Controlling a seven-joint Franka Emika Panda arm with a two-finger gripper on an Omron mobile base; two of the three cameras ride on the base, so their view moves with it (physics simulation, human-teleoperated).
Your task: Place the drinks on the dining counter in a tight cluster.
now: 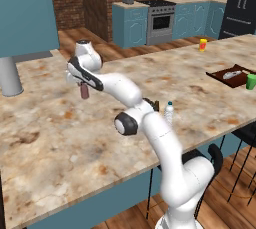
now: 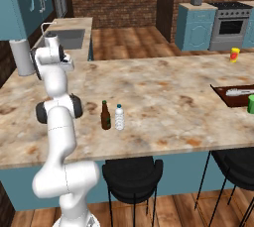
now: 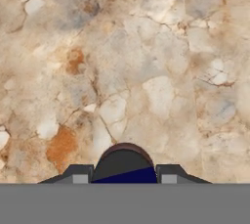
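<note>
My gripper [image 1: 84,90] points down over the far left part of the dining counter [image 1: 60,138] and is shut on the dark maroon can [image 1: 85,93]. In the hand view the can's rounded top [image 3: 124,162] sits between my two fingertips [image 3: 78,174], with the marbled counter [image 3: 146,71] beneath. The brown bottle with a dark cap [image 2: 105,116] and the clear water bottle [image 2: 119,117] stand upright side by side near the counter's front edge. In the left base view the water bottle [image 1: 169,113] shows just right of my forearm, well to the right of the can.
A dark tray [image 1: 227,75] with a green cup [image 1: 251,81] lies at the counter's right end, and a yellow-and-red container [image 1: 203,44] stands at the far edge. A grey cylinder [image 1: 9,75] stands at the far left. Black stools [image 2: 133,176] sit under the front overhang.
</note>
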